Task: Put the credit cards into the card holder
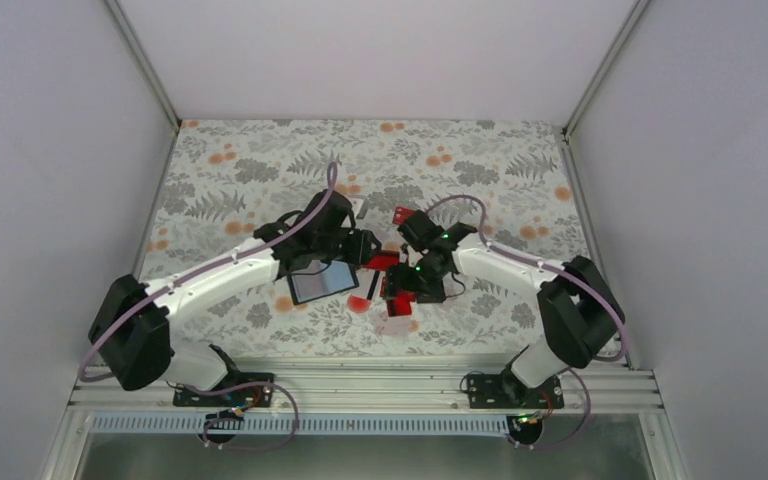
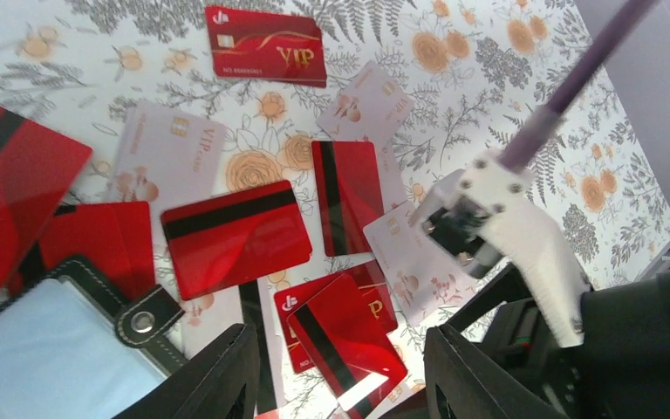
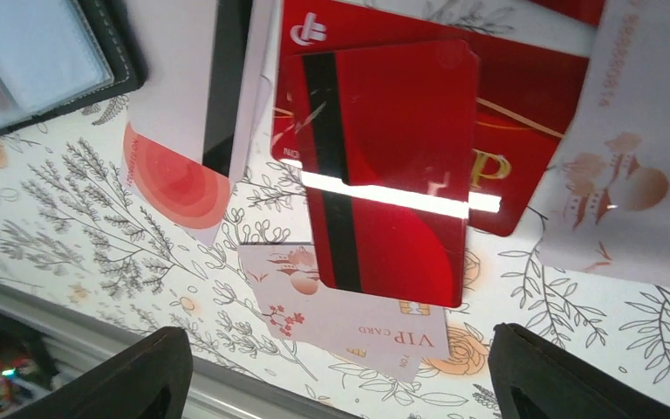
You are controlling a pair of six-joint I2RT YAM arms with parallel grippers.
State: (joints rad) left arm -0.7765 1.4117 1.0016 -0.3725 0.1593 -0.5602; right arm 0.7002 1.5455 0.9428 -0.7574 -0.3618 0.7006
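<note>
Nearest of all, the two black fingers of the right gripper [image 3: 340, 340] stand wide apart at the bottom corners of its wrist view, gripping nothing. Beyond them a striped red card [image 3: 384, 175] lies flat, overlapping a second red card [image 3: 532, 113] that shows a white logo and part of a gold "VIP". Under the striped card's near end sits a pale card [image 3: 358, 332] printed "VIP CARD" beside a gold chip. The card holder [image 3: 26, 52] lies open at the far left corner of that view, grey-blue face up, apart from those cards.

Seen from the left wrist, the left gripper [image 2: 340, 339] has its fingers moderately parted above the same striped card, clamping nothing. The holder's snap tab [image 2: 144, 323] is just beside one finger. More red cards are scattered over the flowered tablecloth [image 2: 488, 70]. One far red card [image 2: 266, 45] reads "VIP" in gold, with a number line too small to read. A whitish card [image 2: 170, 144] also carries "VIP".
</note>
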